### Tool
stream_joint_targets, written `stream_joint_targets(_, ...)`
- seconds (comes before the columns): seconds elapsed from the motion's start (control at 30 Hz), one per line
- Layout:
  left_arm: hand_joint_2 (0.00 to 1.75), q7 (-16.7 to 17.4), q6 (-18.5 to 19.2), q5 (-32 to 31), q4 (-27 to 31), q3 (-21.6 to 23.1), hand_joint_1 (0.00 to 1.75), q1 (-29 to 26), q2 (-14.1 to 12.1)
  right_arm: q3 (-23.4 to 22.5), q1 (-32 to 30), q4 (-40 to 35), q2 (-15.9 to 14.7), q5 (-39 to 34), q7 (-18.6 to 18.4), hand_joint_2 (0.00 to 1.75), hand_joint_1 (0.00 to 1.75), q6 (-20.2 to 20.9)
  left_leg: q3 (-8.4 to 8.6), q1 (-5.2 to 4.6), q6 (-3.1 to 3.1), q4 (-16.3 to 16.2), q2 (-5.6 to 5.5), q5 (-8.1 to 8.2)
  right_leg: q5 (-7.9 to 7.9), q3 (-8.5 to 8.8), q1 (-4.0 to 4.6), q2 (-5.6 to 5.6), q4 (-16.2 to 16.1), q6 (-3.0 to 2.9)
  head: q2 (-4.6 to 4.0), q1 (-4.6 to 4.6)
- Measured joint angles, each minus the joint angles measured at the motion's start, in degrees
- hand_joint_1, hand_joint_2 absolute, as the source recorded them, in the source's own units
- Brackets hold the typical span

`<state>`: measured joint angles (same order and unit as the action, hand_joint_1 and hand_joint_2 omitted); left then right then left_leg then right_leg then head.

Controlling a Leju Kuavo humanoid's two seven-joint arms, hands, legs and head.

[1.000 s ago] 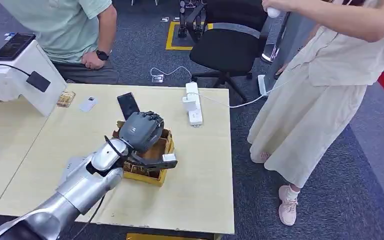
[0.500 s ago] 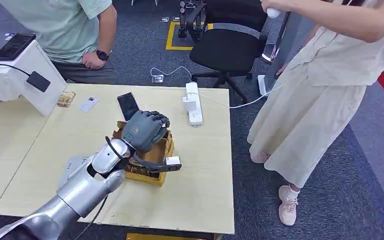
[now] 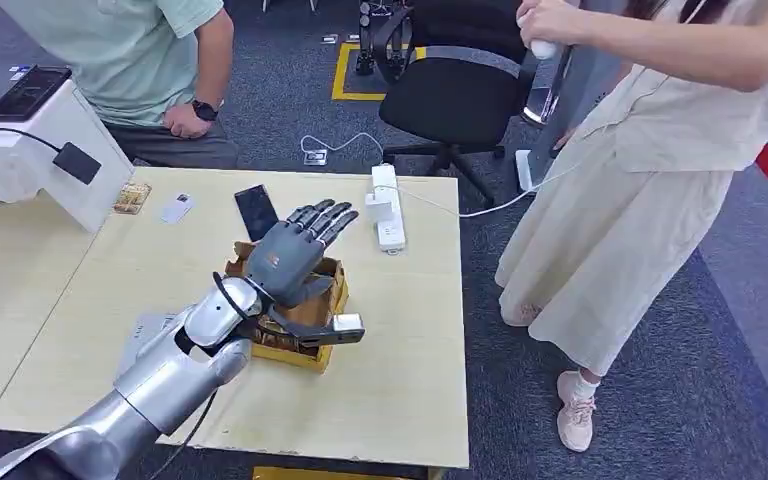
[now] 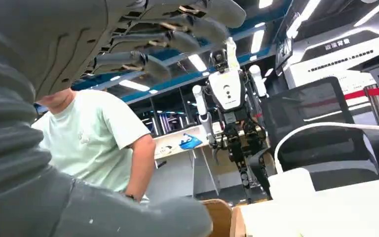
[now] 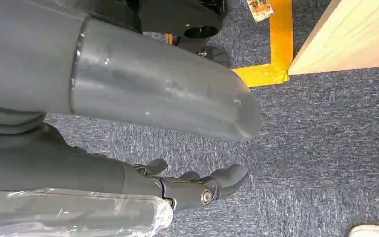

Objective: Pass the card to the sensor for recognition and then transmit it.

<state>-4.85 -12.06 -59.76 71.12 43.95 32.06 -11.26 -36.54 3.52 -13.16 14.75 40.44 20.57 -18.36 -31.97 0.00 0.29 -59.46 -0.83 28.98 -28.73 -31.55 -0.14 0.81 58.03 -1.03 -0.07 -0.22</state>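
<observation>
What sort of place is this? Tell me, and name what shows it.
Probably a robotics lab or demo space: a white humanoid robot stands on display in the background, yellow tape marks the carpet, and an office chair sits by the wooden table.

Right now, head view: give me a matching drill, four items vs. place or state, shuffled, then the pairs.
Items:
1. left hand
2. black phone
3. white power strip
4. white card

Places or states:
A. far table edge, cable trailing off to the floor
B. fingers spread, above the brown box
C. flat on the table just beyond the box
D. beside the white sensor stand

Pairs: 1-B, 2-C, 3-A, 4-D
</observation>
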Motion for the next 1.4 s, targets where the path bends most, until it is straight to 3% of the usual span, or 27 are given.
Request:
stream_joint_targets(0.03,1.75,-0.02,0.00,-0.22,0.00,0.02,0.00,-0.08,-0.09,0.00,0.00,0.00,0.00,0.00,0.00,0.00,0.00,0.00,0.00,0.00,0.00,0.00,0.00,0.00,0.00,0.00,0.00,0.00,0.00,0.00,0.00,0.02)
stream_joint_targets(0.07,0.00,-0.04,0.00,-0.33,-0.02,0.04,0.00,-0.15,-0.15,0.00,0.00,0.00,0.00,0.02,0.00,0.00,0.00,0.00,0.00,0.00,0.00,0.00,0.00,0.00,0.00,0.00,0.00,0.00,0.00,0.00,0.00,0.02)
stream_joint_targets(0.1,0.00,-0.04,-0.02,-0.35,-0.02,0.15,0.00,-0.24,-0.20,0.00,0.00,0.00,0.00,0.02,0.00,0.00,0.00,0.02,0.00,0.00,0.00,0.00,0.00,0.00,0.00,0.00,0.00,0.00,0.00,0.00,0.00,0.00)
stream_joint_targets(0.13,1.75,-0.04,-0.07,-0.33,-0.04,0.22,0.00,-0.34,-0.22,0.00,0.00,0.00,0.00,0.02,0.00,0.00,0.00,0.00,-0.01,0.00,0.00,0.00,0.00,0.00,0.00,0.00,0.00,0.00,0.00,0.00,0.00,0.02)
stream_joint_targets(1.1,1.75,-0.96,-2.16,-0.35,-1.16,0.35,0.00,-2.80,-1.03,-0.02,-0.22,0.00,-0.04,0.11,0.02,0.00,0.00,0.00,0.00,0.00,0.00,0.00,0.00,0.00,0.00,-0.01,0.00,0.00,0.00,0.00,0.00,0.00)
stream_joint_targets(1.4,1.75,-0.94,-2.89,-1.23,-4.24,0.35,0.00,-2.71,-0.81,0.00,-0.25,0.00,-0.07,0.24,0.02,0.00,0.00,0.00,0.00,0.00,0.00,0.00,0.00,0.00,0.00,-0.01,0.00,0.00,0.00,0.00,0.00,0.02)
